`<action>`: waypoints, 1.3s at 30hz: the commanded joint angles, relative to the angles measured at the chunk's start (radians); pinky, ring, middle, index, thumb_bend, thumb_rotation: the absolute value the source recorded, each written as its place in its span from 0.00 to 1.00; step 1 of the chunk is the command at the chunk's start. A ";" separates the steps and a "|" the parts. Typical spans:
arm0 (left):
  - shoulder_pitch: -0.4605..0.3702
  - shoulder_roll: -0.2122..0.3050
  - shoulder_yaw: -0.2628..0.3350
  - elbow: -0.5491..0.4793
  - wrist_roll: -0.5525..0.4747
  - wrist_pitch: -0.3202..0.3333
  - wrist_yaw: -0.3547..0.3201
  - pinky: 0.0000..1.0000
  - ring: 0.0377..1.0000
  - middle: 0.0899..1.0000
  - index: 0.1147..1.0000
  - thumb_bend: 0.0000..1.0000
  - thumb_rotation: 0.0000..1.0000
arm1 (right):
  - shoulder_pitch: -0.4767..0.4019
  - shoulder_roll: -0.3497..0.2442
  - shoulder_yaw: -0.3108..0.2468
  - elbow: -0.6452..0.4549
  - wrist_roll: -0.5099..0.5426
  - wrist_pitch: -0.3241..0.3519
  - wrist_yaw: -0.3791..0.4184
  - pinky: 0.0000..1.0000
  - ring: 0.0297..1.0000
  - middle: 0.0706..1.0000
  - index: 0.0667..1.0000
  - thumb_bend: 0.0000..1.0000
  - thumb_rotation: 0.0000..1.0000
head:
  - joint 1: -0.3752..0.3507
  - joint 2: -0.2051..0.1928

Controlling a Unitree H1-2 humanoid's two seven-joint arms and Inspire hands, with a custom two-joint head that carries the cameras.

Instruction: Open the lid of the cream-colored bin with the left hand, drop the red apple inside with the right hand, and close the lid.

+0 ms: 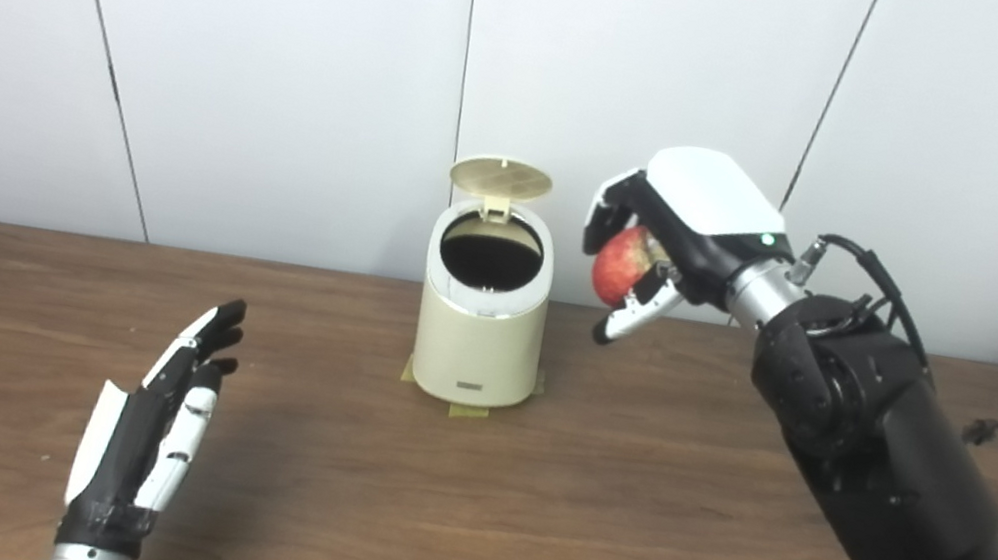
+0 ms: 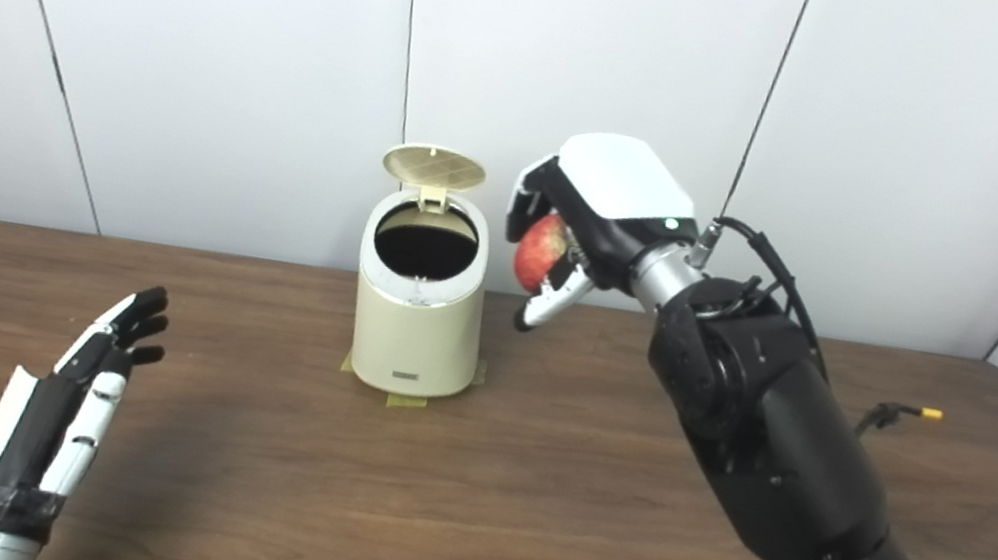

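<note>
While my right hand (image 1: pixel 657 246) grips the apple (image 1: pixel 618 265), a round, smooth red fruit, it holds it in the air just right of the bin (image 1: pixel 479 338) and level with its rim. The bin is a cream, glossy cylinder with rounded edges standing on the brown wood-grain surface (image 1: pixel 459 517). Its round lid (image 1: pixel 501 178) is tilted up at the back, exposing a dark circular interior; I cannot tell its contents. My left hand (image 1: pixel 155 425) is empty, fingers extended, above the surface well left of the bin.
</note>
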 commanded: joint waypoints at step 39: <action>-0.011 -0.046 -0.018 0.055 0.029 -0.032 0.028 0.82 0.90 0.92 0.90 0.22 0.95 | -0.212 0.198 0.061 0.753 -0.242 -0.515 -0.755 0.36 0.45 0.53 0.40 0.50 0.00 | 0.009 -0.014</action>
